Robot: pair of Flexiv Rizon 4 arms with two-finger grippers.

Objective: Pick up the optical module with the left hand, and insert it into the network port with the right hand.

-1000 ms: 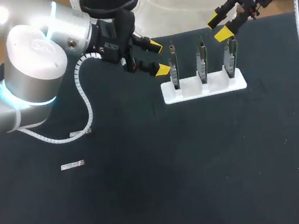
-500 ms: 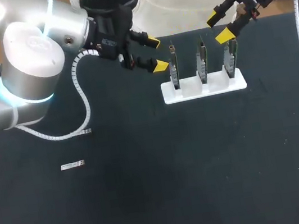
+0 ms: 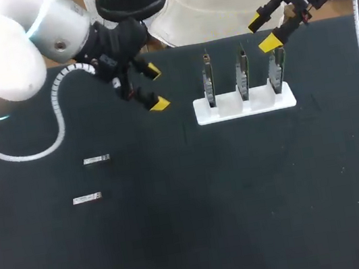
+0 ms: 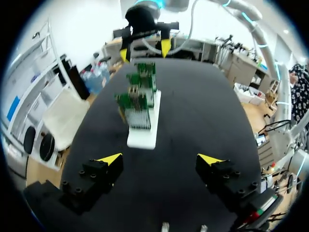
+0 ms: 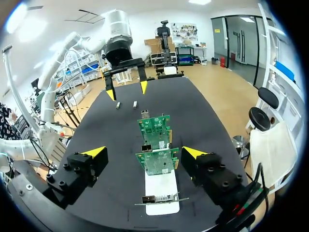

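Left claw (image 3: 155,87) has pulled back from the leftmost of the 3 circuit boards (image 3: 208,79), which it was just beside 1.0 s ago, and now hangs well apart from the white holder (image 3: 245,106), toward the worktop (image 3: 244,199) far-left corner. Its fingers are spread with nothing between them; its own wrist view shows the left claw (image 4: 160,159) the same way, with the white holder (image 4: 143,136) ahead of it. With the arm and its cable gone from that spot, 1 optical module (image 3: 96,160) is in plain sight flat on the worktop near the left edge. The second optical module (image 3: 86,199) lies just nearer the front, apart from it, in the same place as before. Neither is held. Right claw (image 3: 262,33) has kept its place over the rightmost board near the far edge, fingers spread and empty. Boards stand upright in the holder, unmoved.
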